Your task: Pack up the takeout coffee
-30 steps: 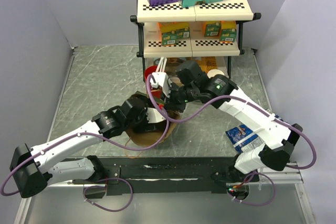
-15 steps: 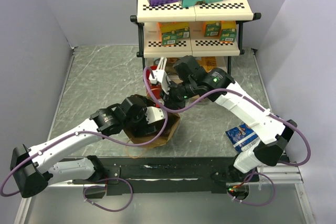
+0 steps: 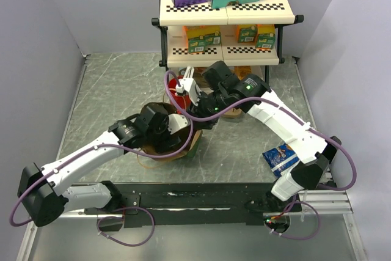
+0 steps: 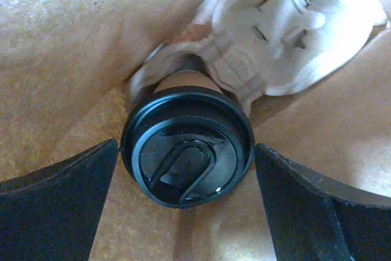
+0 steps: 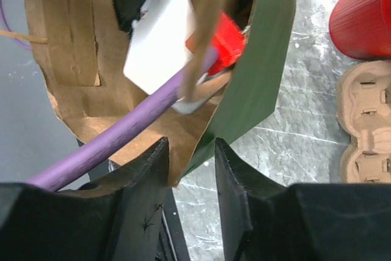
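The takeout coffee [image 4: 186, 145], a brown cup with a round black lid, stands in a pale pulp tray [image 4: 281, 35] inside the brown paper bag [image 3: 185, 150]. In the left wrist view my left gripper [image 4: 186, 212] is down in the bag, open, with one dark finger on each side of the lid and apart from it. From above, the left gripper [image 3: 166, 140] is sunk in the bag's mouth and the cup is hidden. My right gripper [image 5: 192, 200] straddles the bag's rim [image 5: 183, 163]; a gap shows beside the paper, so it is open. In the top view the right gripper [image 3: 195, 116] sits at the bag's right edge.
A red cup [image 3: 175, 87] of stirrers stands just behind the bag, with a pulp cup tray [image 5: 366, 120] beside it. A two-tier shelf [image 3: 223, 10] of boxes fills the back. A blue snack packet [image 3: 281, 157] lies at the right. Purple cables loop over both arms.
The bag and my left gripper have shifted only slightly. My right arm has barely moved, its gripper staying at the bag's rim.
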Motion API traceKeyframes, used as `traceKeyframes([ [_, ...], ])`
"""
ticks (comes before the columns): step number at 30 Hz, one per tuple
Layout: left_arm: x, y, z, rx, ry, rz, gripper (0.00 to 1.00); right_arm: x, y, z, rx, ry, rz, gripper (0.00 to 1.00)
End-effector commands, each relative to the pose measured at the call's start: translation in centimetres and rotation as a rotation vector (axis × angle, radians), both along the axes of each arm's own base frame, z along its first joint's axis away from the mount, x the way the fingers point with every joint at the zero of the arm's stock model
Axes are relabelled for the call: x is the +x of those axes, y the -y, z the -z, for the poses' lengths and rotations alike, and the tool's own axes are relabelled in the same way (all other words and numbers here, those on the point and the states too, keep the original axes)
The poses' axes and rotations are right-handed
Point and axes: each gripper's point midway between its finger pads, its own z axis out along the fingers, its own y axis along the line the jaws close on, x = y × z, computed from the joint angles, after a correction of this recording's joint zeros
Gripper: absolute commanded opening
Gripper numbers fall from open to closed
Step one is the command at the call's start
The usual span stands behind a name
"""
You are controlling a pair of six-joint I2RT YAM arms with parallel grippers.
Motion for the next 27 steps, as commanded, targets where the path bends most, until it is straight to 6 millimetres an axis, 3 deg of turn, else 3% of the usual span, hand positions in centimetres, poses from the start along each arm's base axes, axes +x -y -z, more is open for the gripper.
traceKeyframes([
  [1, 2.4, 0.1, -1.7, -0.028, 0.079, -0.063, 0.99, -0.9, -0.3, -1.0, 0.03, -0.031, -0.023, 0.45],
  [11, 4.3, 0.0, -2.4, -0.045, 0.123, -0.074, 0.99, 0.8, -0.3, -1.8, 0.077, -0.07, 0.014, 0.57],
  [18, 4.2, 0.3, -2.8, -0.093, 0.072, -0.083, 0.99, 1.0, -0.9, -2.3, 0.108, -0.099, 0.002, 0.59],
  [27, 5.8, -0.2, -3.8, -0.091, 0.152, -0.133, 0.99, 1.4, -1.2, -2.5, 0.116, -0.104, 0.003, 0.61],
])
